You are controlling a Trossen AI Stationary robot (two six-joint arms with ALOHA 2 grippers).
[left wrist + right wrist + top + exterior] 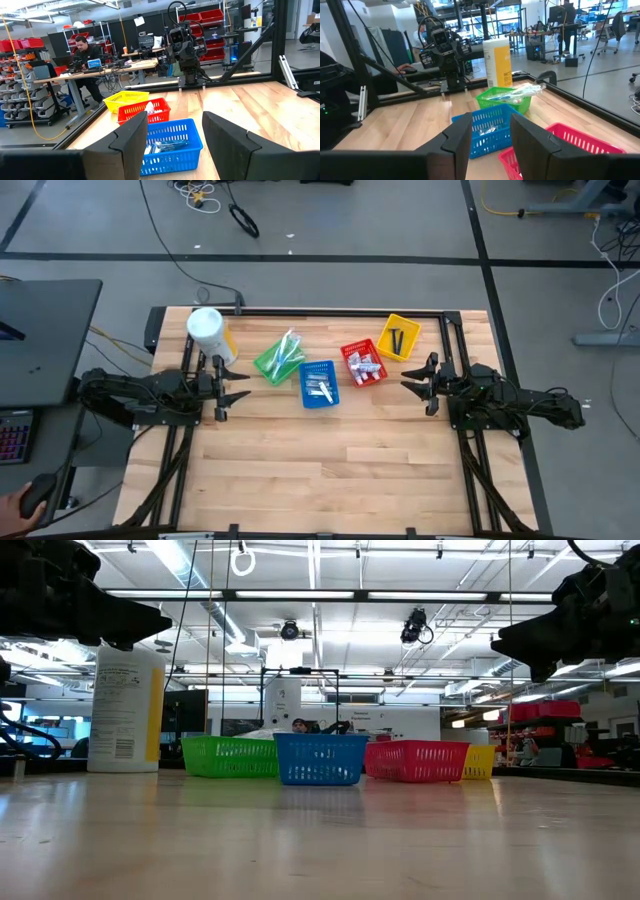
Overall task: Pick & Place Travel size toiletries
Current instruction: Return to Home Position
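Observation:
Four mesh baskets stand in a row across the far half of the table. The green one (280, 358) holds packaged toothbrushes (289, 350). Silver tubes (319, 389) lie in the blue one (319, 384), white tubes (366, 366) in the red one (363, 364), and dark razors (398, 340) in the yellow one (399, 337). My left gripper (238, 387) hovers level at the table's left, open, pointing at the baskets (170, 145). My right gripper (410, 383) hovers level at the right, open, with nothing between its fingers (491, 142).
A big white canister with a yellow label (207, 330) stands at the far left, beside the green basket. The near half of the wooden table (340, 470) is bare. A black frame (320, 312) runs along the far edge. A person (82, 50) sits at a desk beyond the table.

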